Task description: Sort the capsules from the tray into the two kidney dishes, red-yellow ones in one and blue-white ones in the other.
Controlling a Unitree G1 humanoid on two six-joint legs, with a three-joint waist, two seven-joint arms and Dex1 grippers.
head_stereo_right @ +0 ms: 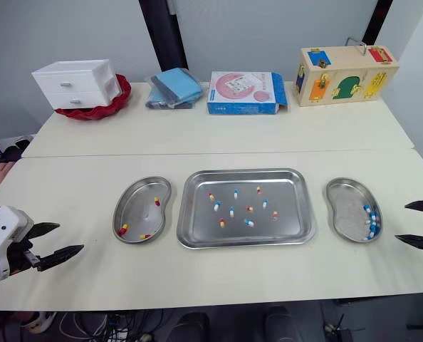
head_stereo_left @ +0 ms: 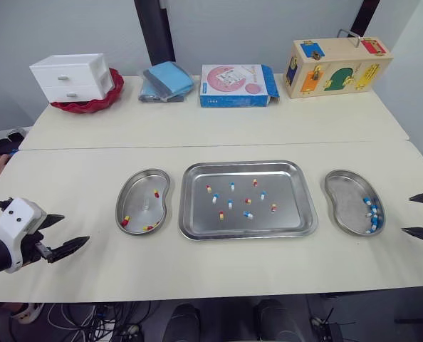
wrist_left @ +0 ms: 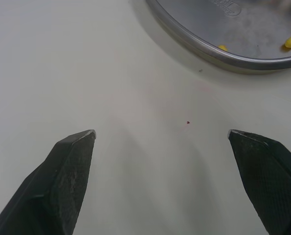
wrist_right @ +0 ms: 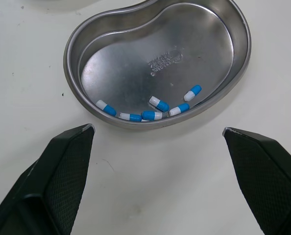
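left gripper point(head_stereo_left: 75, 229) hangs near the red-yellow dish point(head_stereo_left: 120, 206), right gripper point(head_stereo_left: 408, 214) by the blue-white dish point(head_stereo_left: 342, 206), both with fingers spread wide and empty, ready to reach the tray point(head_stereo_left: 247, 234) between them.

A rectangular steel tray point(head_stereo_left: 290, 217) lies flat at the middle of the surface, holding a loose scatter of red-yellow and blue-white capsules point(head_stereo_left: 248, 214), all well apart. The left kidney dish point(head_stereo_left: 137, 187) sits just beside it with a few red-yellow capsules point(head_stereo_left: 156, 193). The right kidney dish point(head_stereo_left: 342, 194) holds several blue-white capsules point(wrist_right: 159, 103) clustered against one wall.
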